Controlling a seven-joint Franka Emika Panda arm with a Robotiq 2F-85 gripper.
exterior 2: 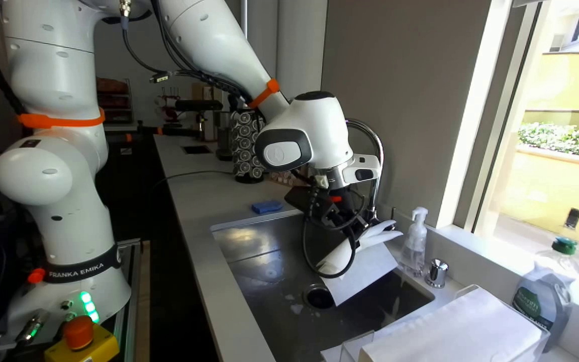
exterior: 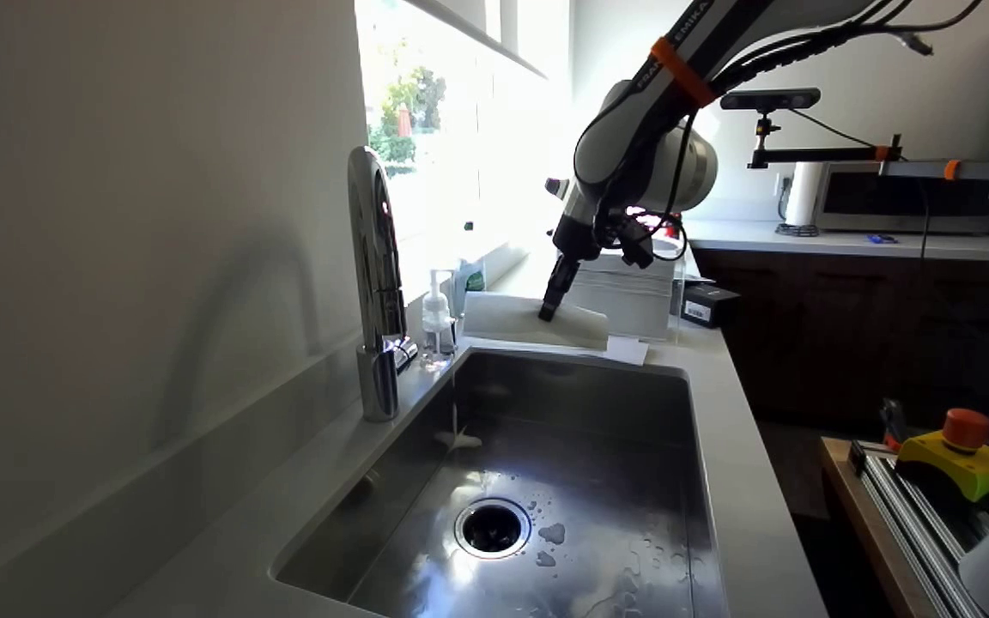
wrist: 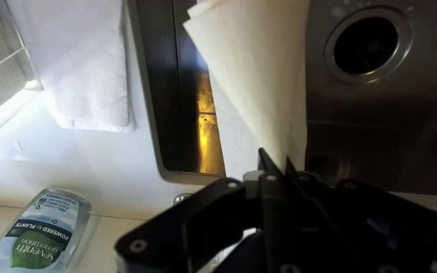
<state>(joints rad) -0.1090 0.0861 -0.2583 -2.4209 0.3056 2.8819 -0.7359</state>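
My gripper [wrist: 274, 154] is shut on a white folded paper towel [wrist: 260, 64], pinching it into a cone between the black fingertips. Loose layers of the towel spread out from the pinch and stay off every surface I can make out. In both exterior views the arm reaches down at a tilt, with the towel [exterior: 503, 319] [exterior 2: 362, 274] hanging above the steel sink [exterior: 597, 463]. Within the sink, the dark drain [wrist: 366, 45] lies to the right of the towel in the wrist view. Cables partly cover the gripper in an exterior view.
A clear holder with stacked white towels [exterior 2: 460, 332] stands beside the sink. Around the rim are a chrome faucet [exterior: 374, 283], a pump dispenser [exterior 2: 415, 244], a chrome knob [exterior 2: 438, 274] and a soap bottle [wrist: 40, 235]. A blue sponge [exterior 2: 267, 206] lies on the counter.
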